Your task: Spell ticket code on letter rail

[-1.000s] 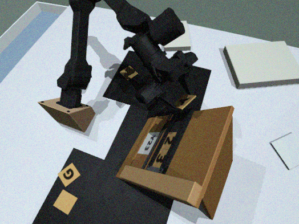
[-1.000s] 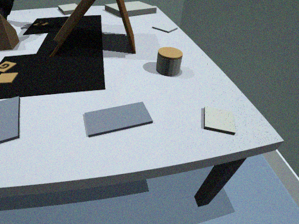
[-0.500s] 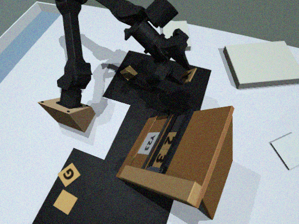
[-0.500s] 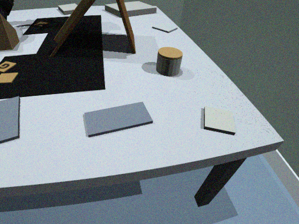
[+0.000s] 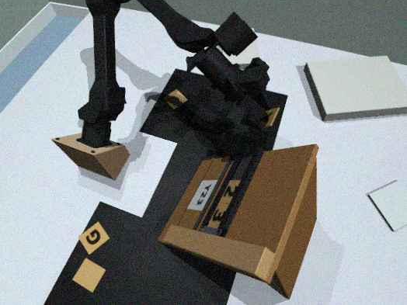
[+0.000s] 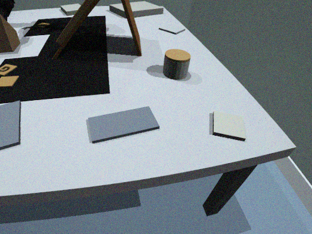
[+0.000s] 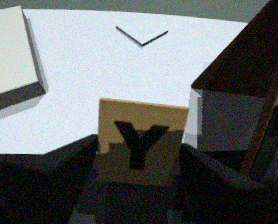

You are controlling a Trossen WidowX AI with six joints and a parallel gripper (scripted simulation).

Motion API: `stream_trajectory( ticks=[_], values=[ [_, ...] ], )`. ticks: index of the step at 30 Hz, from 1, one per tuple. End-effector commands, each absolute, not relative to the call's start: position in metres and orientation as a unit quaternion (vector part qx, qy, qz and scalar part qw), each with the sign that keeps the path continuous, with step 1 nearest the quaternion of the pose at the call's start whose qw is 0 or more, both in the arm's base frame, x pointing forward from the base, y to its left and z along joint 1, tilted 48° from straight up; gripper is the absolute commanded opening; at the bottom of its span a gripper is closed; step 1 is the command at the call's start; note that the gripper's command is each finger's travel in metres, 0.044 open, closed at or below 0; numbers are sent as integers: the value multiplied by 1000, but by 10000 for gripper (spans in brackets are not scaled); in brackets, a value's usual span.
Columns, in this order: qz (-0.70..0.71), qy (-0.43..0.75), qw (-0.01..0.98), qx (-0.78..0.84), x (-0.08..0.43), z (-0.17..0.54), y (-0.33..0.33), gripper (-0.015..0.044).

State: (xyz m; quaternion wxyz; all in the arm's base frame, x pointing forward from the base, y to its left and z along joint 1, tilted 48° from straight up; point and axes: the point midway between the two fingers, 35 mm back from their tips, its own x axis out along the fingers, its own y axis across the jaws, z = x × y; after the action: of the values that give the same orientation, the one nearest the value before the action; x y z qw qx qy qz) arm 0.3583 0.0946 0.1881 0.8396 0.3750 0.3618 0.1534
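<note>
My gripper [image 5: 269, 116] [image 7: 139, 145] is shut on the Y tile [image 5: 273, 117] [image 7: 120, 165], its letter upright in the wrist view. It is beyond the rail's open end, off the rail. The sloped wooden board [image 5: 280, 185] [image 7: 235, 70] bears the ticket [image 5: 202, 195], which reads Y23. In the rail [image 5: 245, 182], the 2 tile [image 5: 231, 190] and the 3 tile [image 5: 213, 216] lie together, 3 at the closed end; the channel above the 2 looks empty. The arm hides part of the open end.
A G tile [image 5: 94, 237] [image 6: 7, 69], a blank-faced tile [image 5: 88, 275] [image 6: 9, 81] and a shaded tile [image 5: 175, 99] [image 6: 44, 24] lie on the dark mat [image 5: 163, 196] [image 6: 89, 79]. A large pale slab [image 5: 353, 85] [image 6: 138, 9] and a cork-topped jar [image 6: 177, 64] stand on the counter.
</note>
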Motion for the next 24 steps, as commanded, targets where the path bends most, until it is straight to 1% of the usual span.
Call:
stream_trajectory(
  ticks=[1, 24],
  values=[
    [151, 358, 841, 376, 360, 189, 95, 0],
    [151, 358, 841, 376, 359, 182, 88, 0]
  ],
)
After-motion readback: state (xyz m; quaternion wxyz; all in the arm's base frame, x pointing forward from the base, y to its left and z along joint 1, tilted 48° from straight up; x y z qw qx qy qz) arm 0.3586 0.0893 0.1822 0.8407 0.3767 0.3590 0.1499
